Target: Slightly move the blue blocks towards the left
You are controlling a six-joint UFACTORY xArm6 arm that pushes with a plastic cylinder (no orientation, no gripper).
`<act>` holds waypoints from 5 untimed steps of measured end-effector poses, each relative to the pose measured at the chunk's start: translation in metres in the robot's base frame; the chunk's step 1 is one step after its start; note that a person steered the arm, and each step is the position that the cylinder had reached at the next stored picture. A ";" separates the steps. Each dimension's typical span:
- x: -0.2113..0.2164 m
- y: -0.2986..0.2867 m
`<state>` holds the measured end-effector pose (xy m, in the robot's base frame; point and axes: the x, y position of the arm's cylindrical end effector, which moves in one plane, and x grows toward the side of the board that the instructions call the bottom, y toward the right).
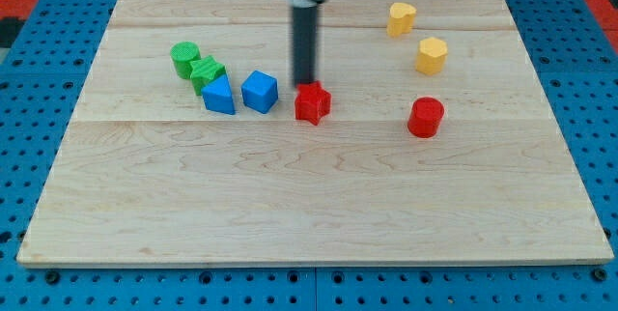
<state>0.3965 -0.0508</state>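
Observation:
A blue triangular block (219,96) and a blue cube (259,91) sit side by side left of the board's middle. My tip (304,83) is at the end of the dark rod, just above a red star block (312,103) in the view and to the right of the blue cube, a short gap away. The tip seems to touch or nearly touch the red star's top edge.
A green cylinder (184,59) and a green star block (207,75) lie just up-left of the blue triangle, the star touching it. A red cylinder (425,117) and two yellow blocks (402,18) (432,55) are at the right. The wooden board (309,214) ends at a blue pegboard.

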 end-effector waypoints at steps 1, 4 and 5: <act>0.035 -0.008; 0.039 -0.016; 0.024 -0.010</act>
<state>0.4205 -0.0612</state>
